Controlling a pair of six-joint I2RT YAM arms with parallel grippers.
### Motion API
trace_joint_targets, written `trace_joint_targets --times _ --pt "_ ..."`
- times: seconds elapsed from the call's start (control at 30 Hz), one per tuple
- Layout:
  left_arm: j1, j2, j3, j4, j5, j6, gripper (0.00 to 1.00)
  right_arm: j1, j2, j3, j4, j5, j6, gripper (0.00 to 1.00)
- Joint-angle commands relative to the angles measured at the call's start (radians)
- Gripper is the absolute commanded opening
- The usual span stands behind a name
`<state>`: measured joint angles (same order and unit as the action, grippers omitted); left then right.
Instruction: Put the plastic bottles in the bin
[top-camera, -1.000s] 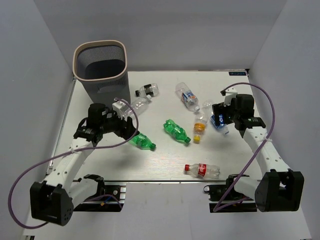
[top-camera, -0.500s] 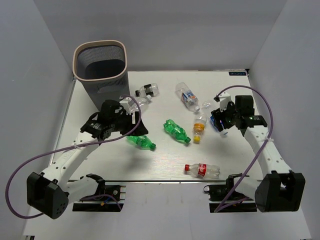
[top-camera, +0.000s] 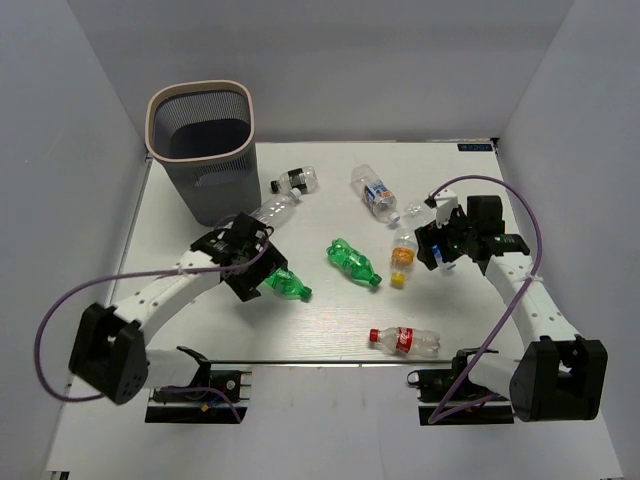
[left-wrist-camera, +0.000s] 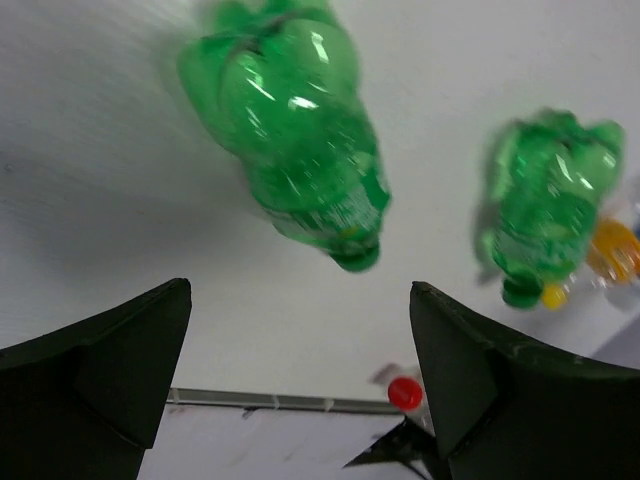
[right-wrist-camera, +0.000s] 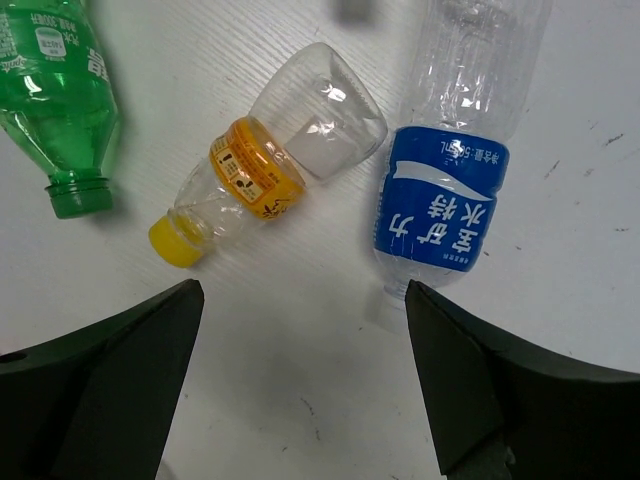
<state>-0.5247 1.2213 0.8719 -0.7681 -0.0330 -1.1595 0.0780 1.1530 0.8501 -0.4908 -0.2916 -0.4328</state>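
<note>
The dark mesh bin (top-camera: 200, 140) stands at the back left. Plastic bottles lie loose on the table. My left gripper (top-camera: 258, 272) (left-wrist-camera: 300, 288) hangs open over the bare table, just short of a green bottle (top-camera: 287, 285) (left-wrist-camera: 295, 130). A second green bottle (top-camera: 352, 261) (left-wrist-camera: 548, 200) lies further right. My right gripper (top-camera: 428, 243) (right-wrist-camera: 305, 288) is open and empty above the table, with an orange-labelled bottle (top-camera: 402, 255) (right-wrist-camera: 270, 165) and a blue-labelled bottle (top-camera: 444, 258) (right-wrist-camera: 450, 190) lying just ahead of its fingers.
A red-capped cola bottle (top-camera: 405, 340) lies near the front edge. A black-capped clear bottle (top-camera: 293, 181), a plain clear bottle (top-camera: 272, 208) and another blue-labelled one (top-camera: 375, 193) lie toward the back. Grey walls enclose the table on three sides.
My left arm has swung forward and down from beside the clear bottle to the near green bottle. My right gripper has shifted slightly left. Both grippers narrowed briefly and stand open again.
</note>
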Motion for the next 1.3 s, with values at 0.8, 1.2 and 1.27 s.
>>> trace_joint_targets --times 0.8,1.2,1.27 --pt "-0.118 0.291 0.053 0.282 -0.144 0.068 0.34 0.025 0.023 0.119 -0.145 -0.453 -0.145 0.67" --pt "-0.238 0.202 0.531 0.250 -0.005 0.693 0.06 0.200 0.342 0.375 -0.152 -0.460 0.074 0.80" --pt "-0.209 0.202 0.659 0.237 -0.054 0.770 0.06 0.209 0.375 0.395 -0.150 -0.417 0.124 0.85"
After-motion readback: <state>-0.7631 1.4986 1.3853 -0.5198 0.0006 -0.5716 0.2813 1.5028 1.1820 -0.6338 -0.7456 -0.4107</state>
